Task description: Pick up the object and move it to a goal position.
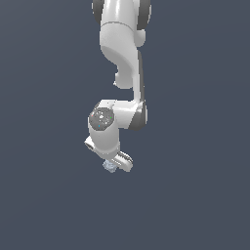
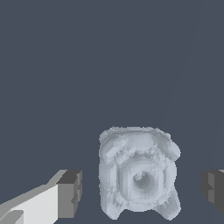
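The gripper is being held spread, with the object lying between its fingers and a clear gap showing on each side in the wrist view. Nothing is being squeezed; the jaws are released and are simply bracketing the piece, a placing that is judged to be the line-up for a pinch from both sides. In the exterior view the arm is being hung straight down over the floor, its wrist bent so that the gripper is being presented low, right at the object, which is peeking out just beside the finger tips. Whether the piece is resting on the floor cannot be told for sure, though it is looking so.

The object is being rendered as a pale grey-blue lump, roughly cubic, with rounded knobbly corners and a ring mark sunk in the face turned to the wrist camera. Its surface is looking matt and faceted. The fingers are being shown as dark grey blocky pads on white stems, flat-faced. The floor is being shown as plain dark slate, without texture.
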